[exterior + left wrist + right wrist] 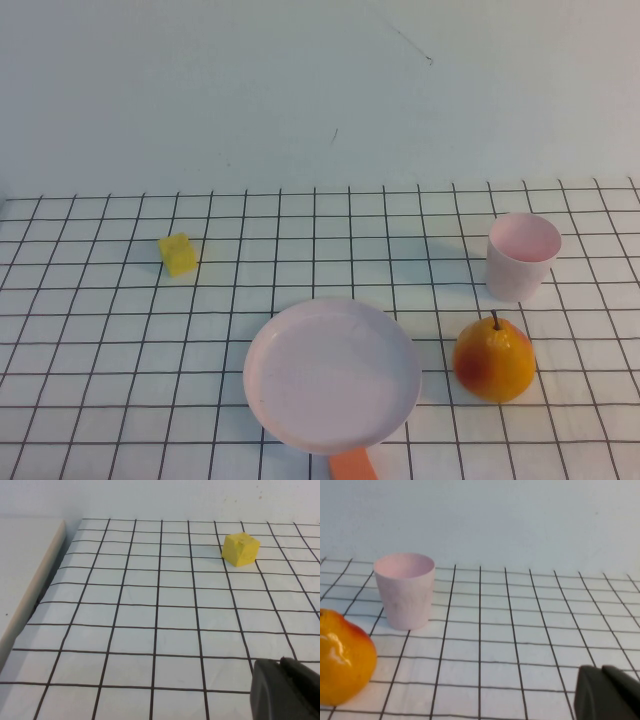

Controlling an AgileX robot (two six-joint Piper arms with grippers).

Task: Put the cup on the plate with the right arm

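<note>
The pale pink cup stands upright at the right of the gridded table, behind the pear. It also shows in the right wrist view, empty. The round pale pink plate lies near the front middle, empty. Neither arm shows in the high view. My right gripper is shut and empty, well apart from the cup, well above the table. My left gripper is shut and empty, near the table's left side, some way from the yellow block.
An orange-yellow pear stands between cup and plate's right side; it also shows in the right wrist view. A yellow block sits at the left, seen too in the left wrist view. An orange object pokes from under the plate's front.
</note>
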